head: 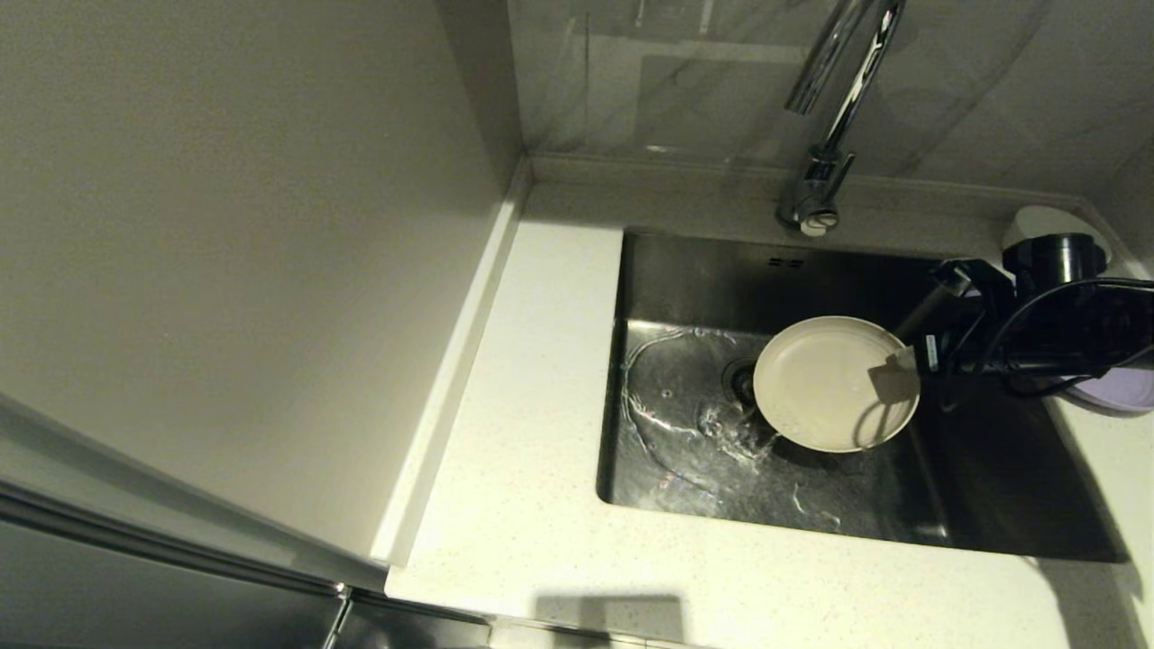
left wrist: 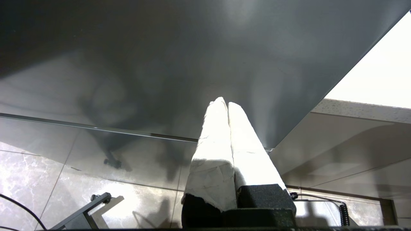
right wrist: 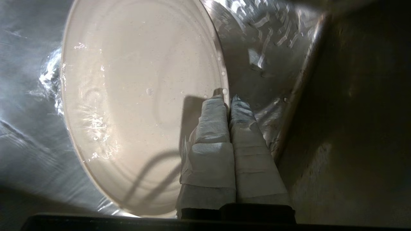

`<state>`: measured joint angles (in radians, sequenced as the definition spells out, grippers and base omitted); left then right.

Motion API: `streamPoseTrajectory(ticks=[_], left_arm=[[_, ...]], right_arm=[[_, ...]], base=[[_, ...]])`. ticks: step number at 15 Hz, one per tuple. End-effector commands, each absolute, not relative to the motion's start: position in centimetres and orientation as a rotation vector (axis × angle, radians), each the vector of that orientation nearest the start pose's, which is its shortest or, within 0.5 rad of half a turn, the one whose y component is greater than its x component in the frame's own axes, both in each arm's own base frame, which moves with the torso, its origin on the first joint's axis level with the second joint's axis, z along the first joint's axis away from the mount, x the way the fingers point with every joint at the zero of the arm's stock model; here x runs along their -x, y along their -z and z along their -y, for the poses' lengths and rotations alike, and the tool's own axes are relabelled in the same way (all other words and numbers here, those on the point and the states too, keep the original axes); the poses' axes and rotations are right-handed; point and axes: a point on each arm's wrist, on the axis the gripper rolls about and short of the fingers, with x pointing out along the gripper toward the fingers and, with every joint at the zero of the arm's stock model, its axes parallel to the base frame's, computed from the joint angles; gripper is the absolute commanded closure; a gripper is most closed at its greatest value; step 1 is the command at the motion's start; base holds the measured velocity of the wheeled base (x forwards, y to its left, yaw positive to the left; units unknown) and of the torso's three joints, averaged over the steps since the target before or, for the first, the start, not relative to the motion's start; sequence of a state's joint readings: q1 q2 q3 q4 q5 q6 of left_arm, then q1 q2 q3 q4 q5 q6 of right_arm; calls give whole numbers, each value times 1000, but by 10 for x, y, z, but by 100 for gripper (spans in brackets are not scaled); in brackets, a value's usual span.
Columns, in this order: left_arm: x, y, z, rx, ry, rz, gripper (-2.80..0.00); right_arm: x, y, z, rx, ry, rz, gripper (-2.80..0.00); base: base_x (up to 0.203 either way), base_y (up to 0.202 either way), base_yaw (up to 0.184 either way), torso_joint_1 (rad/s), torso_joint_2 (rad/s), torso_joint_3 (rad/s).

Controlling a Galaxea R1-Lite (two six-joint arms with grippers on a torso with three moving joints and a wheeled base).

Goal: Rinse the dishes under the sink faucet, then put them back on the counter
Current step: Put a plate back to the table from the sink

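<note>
My right gripper (head: pixel 902 365) (right wrist: pixel 228 98) is shut on the right rim of the cream-beige plate (head: pixel 834 383) (right wrist: pixel 138 96). It holds the plate tilted over the sink (head: pixel 992 487), close to the drain. Water lies rippled and splashed on the basin floor below the plate's low left edge. The chrome faucet (head: pixel 838 108) rises behind the sink, its spout over the basin. The lilac plate (head: pixel 1122 392) lies on the counter (head: pixel 523 406) at the right, mostly hidden by the arm. A white round bowl (head: pixel 1046 221) shows behind the arm at the back right. My left gripper (left wrist: pixel 226 103) is shut on nothing, parked low by a grey cabinet front.
A tall grey panel (head: pixel 225 270) walls off the counter's left side. A marble backsplash (head: pixel 703 81) stands behind the low raised back edge. The right arm's black cables hang over the sink's right side.
</note>
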<state>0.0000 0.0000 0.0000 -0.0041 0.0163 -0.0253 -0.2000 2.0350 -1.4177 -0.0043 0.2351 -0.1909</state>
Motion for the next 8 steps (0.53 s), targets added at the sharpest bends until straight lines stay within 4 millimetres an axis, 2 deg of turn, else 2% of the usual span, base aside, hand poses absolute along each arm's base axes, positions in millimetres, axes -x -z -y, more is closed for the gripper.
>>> streamPoseTrajectory(ticks=[1, 5, 8], left_arm=[[23, -76, 0, 26, -17, 8, 0], [23, -76, 0, 26, -17, 9, 0], [23, -76, 0, 26, -17, 8, 0]], right_arm=[[-372, -205, 72, 64, -91, -514, 0], [-356, -242, 69, 68, -73, -373, 0], [-344, -269, 78, 93, -25, -206, 0]], base=[[0, 0, 0, 0, 0, 0], [0, 0, 0, 0, 0, 0], [0, 0, 0, 0, 0, 0]])
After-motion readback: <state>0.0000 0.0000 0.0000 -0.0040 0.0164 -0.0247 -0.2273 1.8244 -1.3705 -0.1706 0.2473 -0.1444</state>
